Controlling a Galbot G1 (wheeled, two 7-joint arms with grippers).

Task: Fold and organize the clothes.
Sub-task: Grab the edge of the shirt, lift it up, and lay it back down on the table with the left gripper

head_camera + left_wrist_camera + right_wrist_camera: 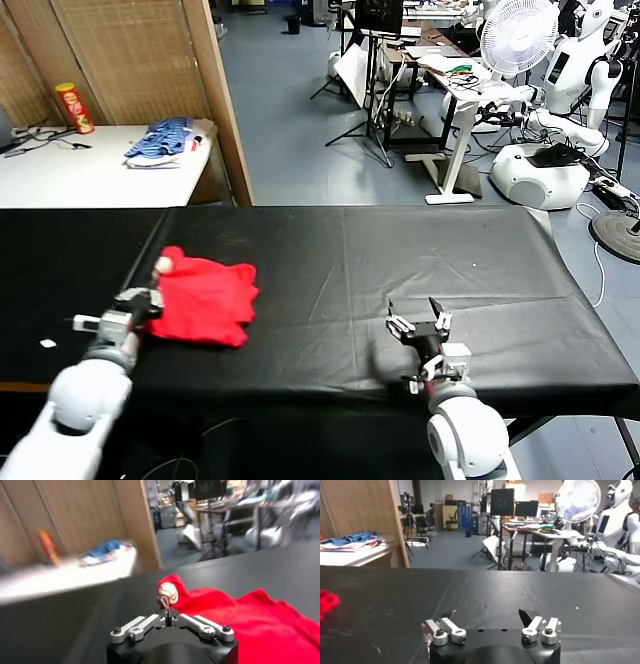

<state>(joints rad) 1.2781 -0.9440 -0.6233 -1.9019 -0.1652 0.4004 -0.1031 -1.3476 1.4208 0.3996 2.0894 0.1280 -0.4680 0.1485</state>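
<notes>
Shirt (205, 300), bright red and bunched into a rough heap, lies on the black table (400, 270) toward its left side, nearer the front edge than the back one. Left gripper (152, 297) sits at the shirt's left edge with its jaws drawn fully together, pinching a fold of the red cloth; the left wrist view shows a bit of brown-and-white print (167, 592) standing up just past the fingertips. Right gripper (421, 321) is raised near the front edge, well apart from the shirt, jaws spread wide and holding nothing
</notes>
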